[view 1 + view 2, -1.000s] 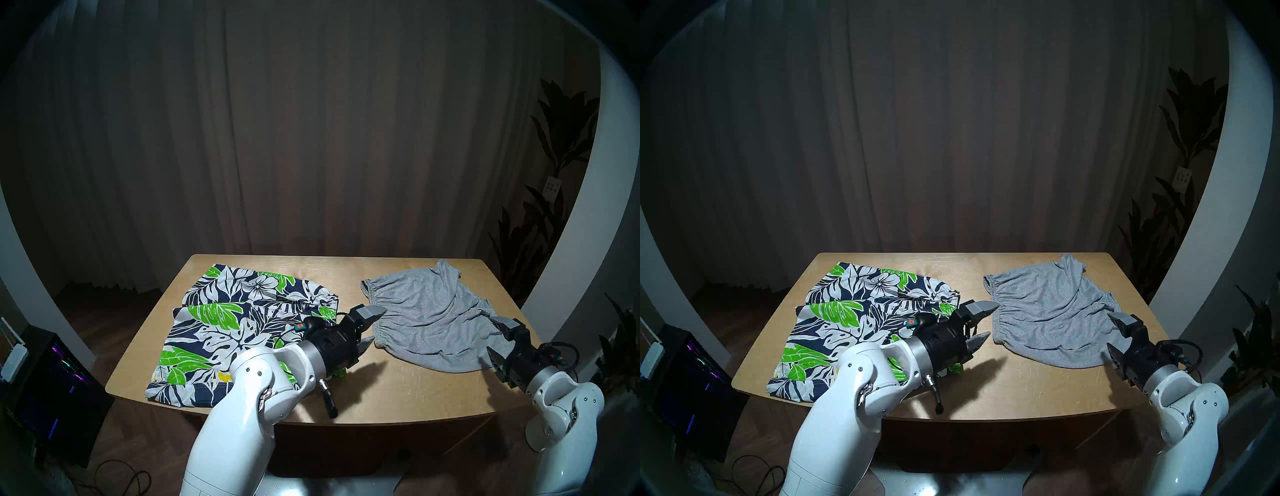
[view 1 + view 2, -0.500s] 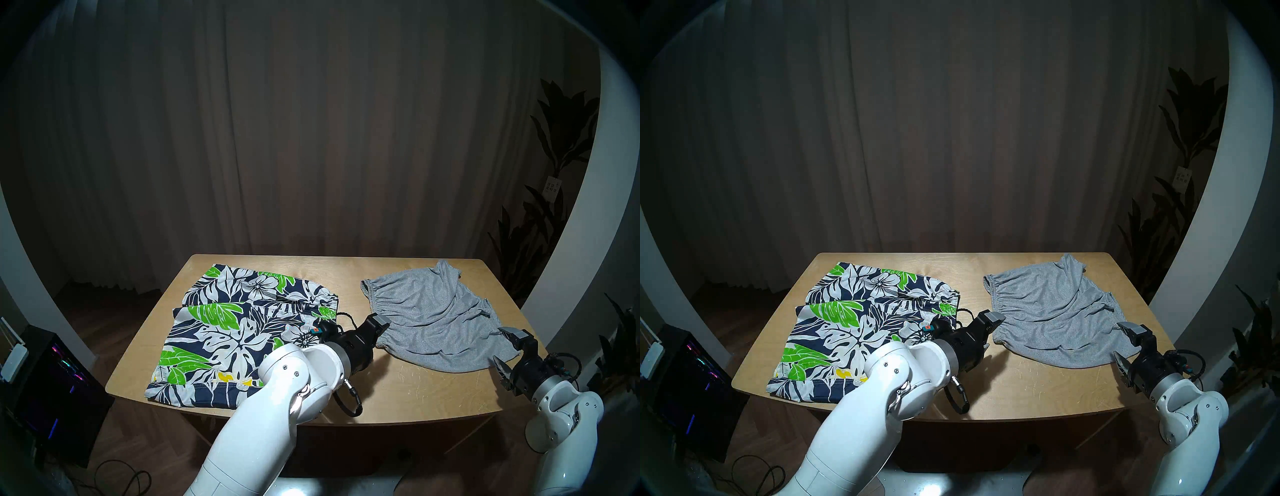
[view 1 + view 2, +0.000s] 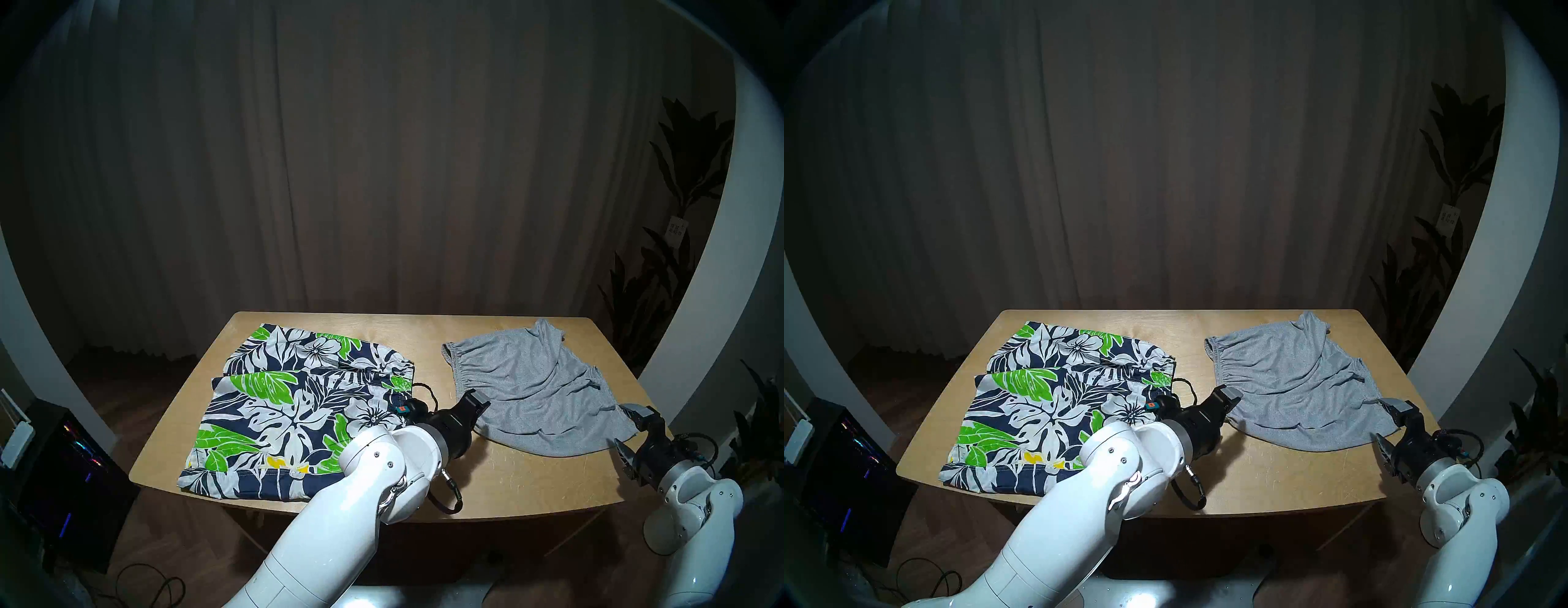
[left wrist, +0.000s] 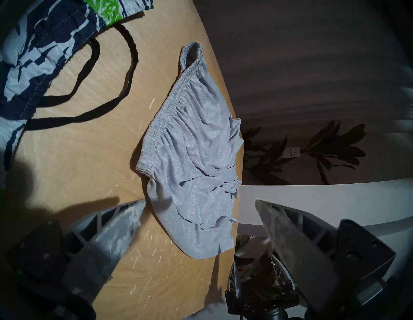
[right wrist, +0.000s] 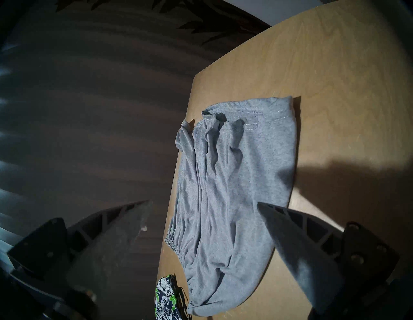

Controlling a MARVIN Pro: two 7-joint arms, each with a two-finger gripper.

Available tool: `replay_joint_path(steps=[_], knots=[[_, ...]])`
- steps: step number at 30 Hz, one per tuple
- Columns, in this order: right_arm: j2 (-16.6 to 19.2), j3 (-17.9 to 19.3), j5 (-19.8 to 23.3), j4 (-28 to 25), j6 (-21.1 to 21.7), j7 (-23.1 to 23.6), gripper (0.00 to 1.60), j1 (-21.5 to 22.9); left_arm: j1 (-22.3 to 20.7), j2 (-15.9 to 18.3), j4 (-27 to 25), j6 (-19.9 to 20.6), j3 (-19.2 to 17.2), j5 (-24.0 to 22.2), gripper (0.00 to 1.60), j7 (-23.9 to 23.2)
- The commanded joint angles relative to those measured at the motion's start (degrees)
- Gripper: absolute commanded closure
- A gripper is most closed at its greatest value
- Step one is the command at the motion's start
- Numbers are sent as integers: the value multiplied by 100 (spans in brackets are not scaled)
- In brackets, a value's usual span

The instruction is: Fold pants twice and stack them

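Both claws stood wide and empty: left gripper (image 3: 471,414) at the near-left waistband corner of the grey shorts (image 3: 526,395) on the table's (image 3: 509,479) right half, right gripper (image 3: 628,433) at their near-right hem. Floral shorts (image 3: 292,407) lay left. Gripping both corners for the first fold seemed next.

It looks like a staged room for recording: a long dark curtain (image 3: 382,170) behind a plain wooden table (image 3: 509,479), potted plants (image 3: 679,237), a computer tower (image 3: 63,467) on the wood floor.
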Motion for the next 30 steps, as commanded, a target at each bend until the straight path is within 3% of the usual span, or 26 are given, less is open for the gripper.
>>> replay_joint_path(steps=[1,3,5,13,17,22,30], knots=[[61,14,-181,-25,-72,13,0,-29,-238,-43,20,-173,108,26,0,-20],[72,-31,-377,-63,-137,71,0,-60,-247,-41,16,-167,121,54,0,-22],[129,-160,-881,-215,-299,231,0,-172,-254,-43,11,-156,122,39,0,14],[102,-223,-1201,-204,-470,473,0,-207,-295,-45,45,-169,173,51,0,-5],[143,-40,-617,-43,-34,514,0,-144,-342,-53,119,-185,225,5,0,-33],[90,173,-45,97,219,111,0,73,-403,-69,206,-179,278,-49,0,-71],[71,351,417,125,20,-870,0,408,-536,-163,351,-248,324,-203,0,88]])
